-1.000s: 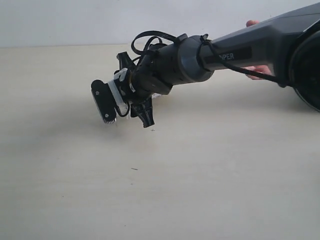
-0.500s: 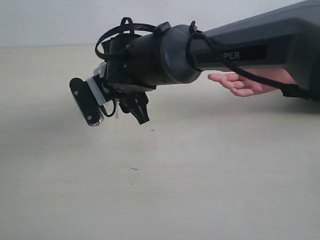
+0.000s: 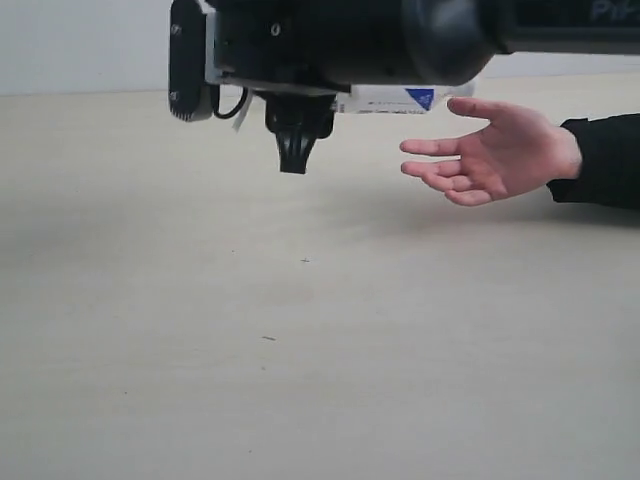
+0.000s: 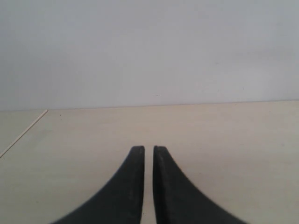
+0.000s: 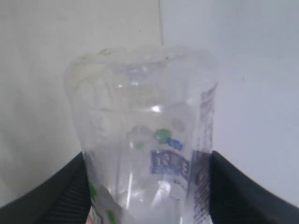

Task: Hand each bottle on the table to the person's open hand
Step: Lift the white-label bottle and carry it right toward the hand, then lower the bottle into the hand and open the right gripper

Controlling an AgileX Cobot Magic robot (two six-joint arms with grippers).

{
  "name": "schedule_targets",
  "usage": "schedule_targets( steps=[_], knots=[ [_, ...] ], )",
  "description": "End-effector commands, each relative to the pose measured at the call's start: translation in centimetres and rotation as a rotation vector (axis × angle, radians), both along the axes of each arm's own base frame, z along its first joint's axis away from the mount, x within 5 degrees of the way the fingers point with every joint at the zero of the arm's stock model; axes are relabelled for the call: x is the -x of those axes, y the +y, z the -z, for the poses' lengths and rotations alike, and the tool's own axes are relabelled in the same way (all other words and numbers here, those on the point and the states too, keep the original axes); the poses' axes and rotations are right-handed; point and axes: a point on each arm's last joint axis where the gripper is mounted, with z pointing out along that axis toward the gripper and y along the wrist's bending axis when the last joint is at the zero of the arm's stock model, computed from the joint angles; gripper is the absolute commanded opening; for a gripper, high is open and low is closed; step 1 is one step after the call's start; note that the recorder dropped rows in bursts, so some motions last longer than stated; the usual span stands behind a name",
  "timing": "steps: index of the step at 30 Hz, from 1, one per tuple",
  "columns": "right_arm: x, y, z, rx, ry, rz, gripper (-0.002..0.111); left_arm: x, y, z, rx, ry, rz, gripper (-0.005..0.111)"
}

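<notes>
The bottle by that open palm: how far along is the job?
In hand: the robot's right hand grips a clear bottle close to the person's open hand, not yet in its palm. Left: letting it go there. No other bottle shows on the table, so the others may already be delivered.

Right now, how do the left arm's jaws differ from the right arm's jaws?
The left jaws stand almost together with nothing between them; the right jaws are spread around a clear bottle. The left jaws point out across the table; the right jaws hold their load in the air close to the person's open hand. Both pairs are black.
</notes>
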Motion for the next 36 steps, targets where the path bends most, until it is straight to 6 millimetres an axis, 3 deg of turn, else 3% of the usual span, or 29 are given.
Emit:
schedule_targets(
  steps=[1, 5, 14, 22, 28, 36],
  knots=[
    [0.2, -2.6, -2.1, -0.053, 0.003, 0.203, 0.0, 0.0, 0.0, 0.0, 0.001, -0.013, 0.0, 0.01],
    [0.0, -5.0, -2.6, -0.162, 0.114, 0.354, 0.0, 0.0, 0.0, 0.0, 0.001, -0.013, 0.0, 0.01],
    [-3.1, -11.4, -1.9, -0.476, 0.353, 0.699, 0.0, 0.0, 0.0, 0.0, 0.001, -0.013, 0.0, 0.01],
    [-5.6, -15.7, -1.4, -0.619, 0.355, 0.86, 0.0, 0.0, 0.0, 0.0, 0.001, -0.013, 0.0, 0.01],
    [-7.1, -16.9, 0.0, -0.651, 0.354, 0.888, 0.0, 0.0, 0.0, 0.0, 0.001, -0.013, 0.0, 0.01],
    [-8.6, -16.4, 3.6, -0.616, 0.387, 0.893, 0.0, 0.0, 0.0, 0.0, 0.001, -0.013, 0.0, 0.01]
  ],
)
